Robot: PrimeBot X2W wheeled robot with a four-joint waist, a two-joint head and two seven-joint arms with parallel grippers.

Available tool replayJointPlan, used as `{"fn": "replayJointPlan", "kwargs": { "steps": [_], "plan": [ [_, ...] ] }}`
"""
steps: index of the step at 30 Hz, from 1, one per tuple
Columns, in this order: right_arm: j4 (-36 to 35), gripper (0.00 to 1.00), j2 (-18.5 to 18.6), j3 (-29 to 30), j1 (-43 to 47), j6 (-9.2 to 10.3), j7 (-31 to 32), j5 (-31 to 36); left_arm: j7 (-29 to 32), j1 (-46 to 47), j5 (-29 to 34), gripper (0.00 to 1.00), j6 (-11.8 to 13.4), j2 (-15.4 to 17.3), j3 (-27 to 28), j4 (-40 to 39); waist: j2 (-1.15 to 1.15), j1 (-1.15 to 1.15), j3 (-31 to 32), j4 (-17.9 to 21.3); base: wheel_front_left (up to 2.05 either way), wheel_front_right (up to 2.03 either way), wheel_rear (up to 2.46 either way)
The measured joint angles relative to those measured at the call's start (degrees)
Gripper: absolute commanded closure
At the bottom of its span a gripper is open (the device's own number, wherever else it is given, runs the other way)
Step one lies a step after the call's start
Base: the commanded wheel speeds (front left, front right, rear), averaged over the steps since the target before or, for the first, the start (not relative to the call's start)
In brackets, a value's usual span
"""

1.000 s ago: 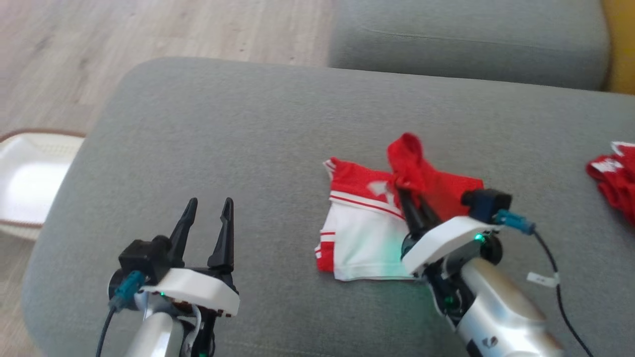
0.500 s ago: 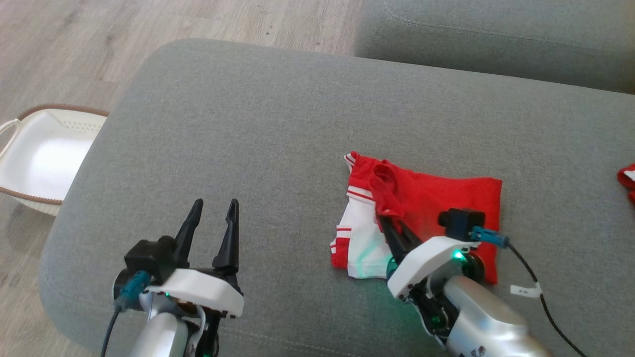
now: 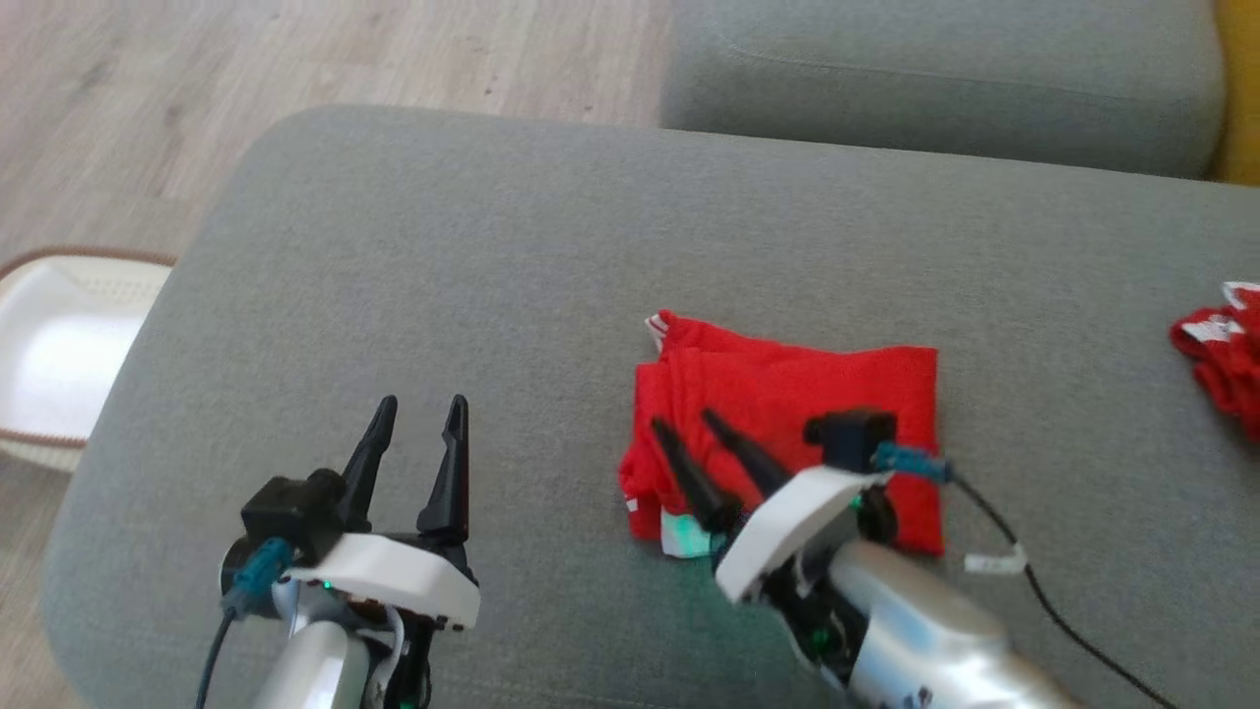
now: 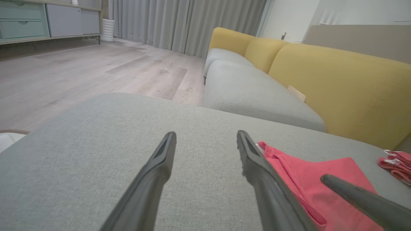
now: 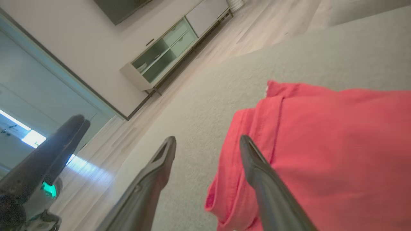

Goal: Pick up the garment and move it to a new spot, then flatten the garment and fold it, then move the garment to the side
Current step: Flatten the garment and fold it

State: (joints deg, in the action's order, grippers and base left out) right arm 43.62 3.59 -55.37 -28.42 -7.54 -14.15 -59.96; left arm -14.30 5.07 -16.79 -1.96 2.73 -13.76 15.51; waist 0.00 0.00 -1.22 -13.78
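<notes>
Though the cable tag (image 3: 994,563) blurs, garment (image 3: 787,394) lies folded.

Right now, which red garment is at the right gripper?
The folded garment, flat and central: the open right gripper is over its left edge. The crumpled garment lies far right, apart.

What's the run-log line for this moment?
garment: red, folded, flat on grey cushion | right gripper: open, over garment's left edge | left gripper: open, apart from garment | pending: move aside
</notes>
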Motion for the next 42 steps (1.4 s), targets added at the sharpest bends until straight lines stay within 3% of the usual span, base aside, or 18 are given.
{"fn": "replayJointPlan", "kwargs": {
  "steps": [4,8,13,19,25,29,42],
  "plan": [
    [0.7,0.0,0.0,6.4,-2.2,0.0,-0.1,5.1,0.0,0.0,0.0,0.0,0.0,0.0,0.3,-0.7,0.0,0.0,0.8,1.8,0.0,0.0,0.0],
    [0.5,0.0,0.0,17.1,-2.5,0.0,-0.1,17.7,0.0,-0.1,0.0,0.0,0.7,0.0,1.7,-2.8,0.0,0.0,1.3,3.9,0.0,0.0,0.0],
    [-6.2,0.0,2.3,30.9,2.0,0.0,-0.1,34.9,0.0,-0.3,0.0,0.0,1.7,0.0,3.1,-5.1,0.0,0.0,1.6,6.5,0.0,0.0,0.0],
    [-13.8,0.0,2.8,42.7,12.0,0.0,-0.1,46.0,0.0,-0.7,0.0,0.0,2.5,0.0,3.4,-6.4,0.0,0.0,1.7,8.2,0.0,0.0,0.0],
    [-21.5,0.0,0.6,49.8,18.4,0.0,-0.2,51.9,0.0,-2.4,0.6,0.0,2.5,0.0,3.3,-7.1,0.0,0.0,1.6,9.3,0.0,0.0,0.0],
    [-23.7,0.0,-0.3,52.4,21.9,0.0,-0.2,52.5,0.0,-2.8,0.6,0.0,2.5,0.0,3.2,-7.5,0.0,0.0,1.6,9.8,0.0,0.0,0.0],
    [-25.5,0.0,-0.7,52.0,24.3,0.0,-0.2,50.9,0.0,-4.2,1.6,0.0,2.8,0.0,3.2,-8.8,0.0,0.0,1.5,11.0,0.0,0.0,0.0]
  ]
}}
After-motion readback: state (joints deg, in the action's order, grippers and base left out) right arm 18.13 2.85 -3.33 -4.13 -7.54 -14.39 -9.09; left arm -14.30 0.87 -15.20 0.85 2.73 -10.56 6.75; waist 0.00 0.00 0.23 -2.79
